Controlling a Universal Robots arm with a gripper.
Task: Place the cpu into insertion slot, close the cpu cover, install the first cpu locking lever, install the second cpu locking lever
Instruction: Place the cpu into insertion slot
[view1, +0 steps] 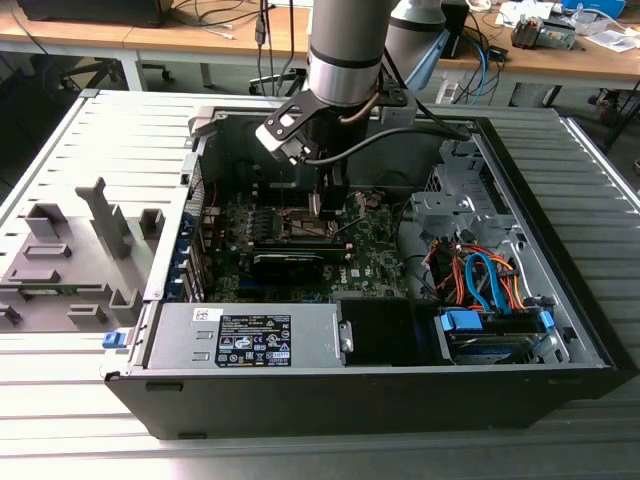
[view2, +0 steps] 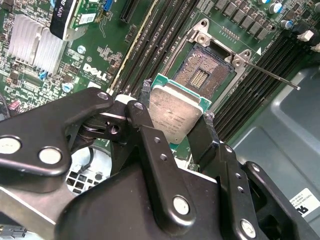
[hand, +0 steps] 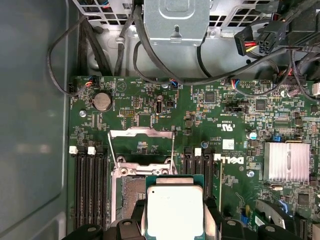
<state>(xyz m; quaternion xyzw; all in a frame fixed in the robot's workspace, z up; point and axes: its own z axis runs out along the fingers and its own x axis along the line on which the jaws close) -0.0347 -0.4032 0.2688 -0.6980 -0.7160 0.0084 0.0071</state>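
Second wrist view: one cpu (view2: 175, 112), one insertion slot (view2: 201, 76).

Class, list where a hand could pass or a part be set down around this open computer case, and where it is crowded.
Free: the ribbed table in front of the case and behind the grey fixture; the black bay beside the power supply. Crowded: the orange and blue cables, and the insertion slot, with the gripper holding the cpu close by.
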